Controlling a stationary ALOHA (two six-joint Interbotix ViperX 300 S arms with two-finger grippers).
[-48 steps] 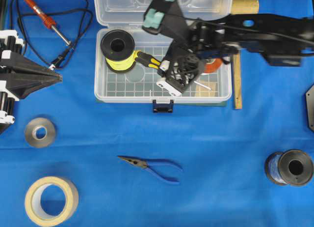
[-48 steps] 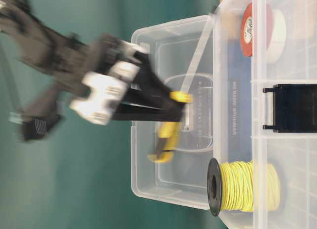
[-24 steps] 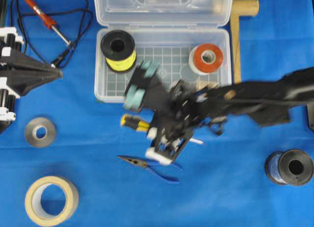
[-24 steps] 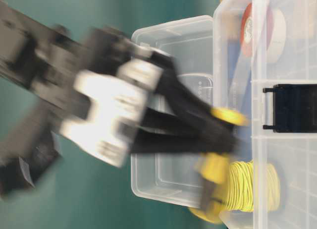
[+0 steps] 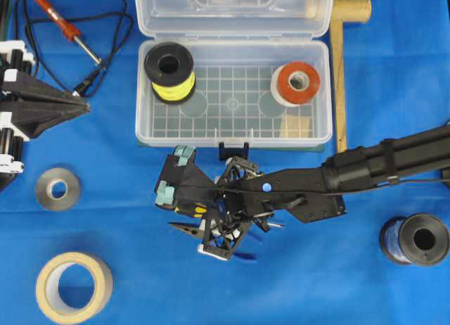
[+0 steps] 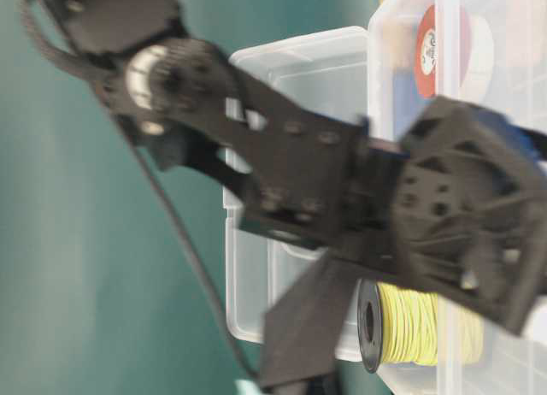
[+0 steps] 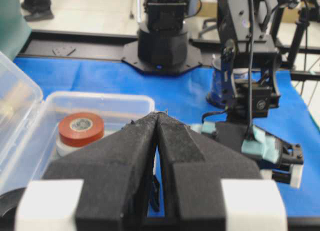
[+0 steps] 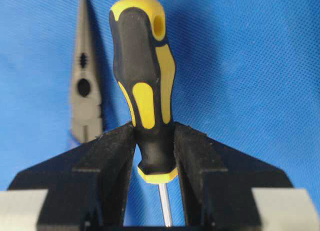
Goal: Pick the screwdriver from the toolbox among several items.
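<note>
Right wrist view: the right gripper (image 8: 155, 156) clamps the screwdriver (image 8: 145, 86) over the cloth beside the pliers (image 8: 85, 98), outside the toolbox (image 5: 232, 131). Lowering further risks striking them.

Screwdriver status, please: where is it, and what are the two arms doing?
Right gripper shut on screwdriver, outside the toolbox. Left gripper shut, idle. Pliers lying on the cloth beside it.
</note>
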